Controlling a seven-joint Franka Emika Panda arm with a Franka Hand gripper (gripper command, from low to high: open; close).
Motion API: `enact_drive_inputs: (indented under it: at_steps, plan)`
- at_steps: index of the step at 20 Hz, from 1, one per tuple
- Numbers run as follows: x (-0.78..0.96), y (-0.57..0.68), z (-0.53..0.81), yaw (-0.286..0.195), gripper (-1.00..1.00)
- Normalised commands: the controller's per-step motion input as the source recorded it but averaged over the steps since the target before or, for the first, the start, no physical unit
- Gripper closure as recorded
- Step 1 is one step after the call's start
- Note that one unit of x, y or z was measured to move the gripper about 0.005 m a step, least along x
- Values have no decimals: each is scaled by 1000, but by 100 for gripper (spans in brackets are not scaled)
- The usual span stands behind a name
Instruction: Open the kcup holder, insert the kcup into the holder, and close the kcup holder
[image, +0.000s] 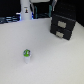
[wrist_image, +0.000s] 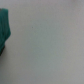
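Kcup (image: 26, 54) stands upright on tabletop (image: 55, 62), well apart from holder (image: 63, 23), both drawers shut. Looks light, small, tippy, prob slick, so I'd pinch its sides mid-body. My tool: partly visible, looks open and empty.

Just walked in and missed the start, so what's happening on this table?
Nothing is being handled yet. The kcup stands upright alone on the white table. The black kcup holder sits apart, toward the exterior view's right, both drawers shut. The pincer is partly visible; the wrist view shows mostly bare surface.
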Motion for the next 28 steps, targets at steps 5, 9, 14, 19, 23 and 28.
enact_drive_inputs:
  at_steps: [5,9,14,19,23,28]
  plan:
    - [-221,395,73,-138,-100]
    - [-329,527,15,-202,-100]
    - [-370,580,-3,-192,-100]
    - [-342,590,-46,-190,-100]
    - [-300,577,-114,-188,-100]
    - [-344,611,-135,-175,-100]
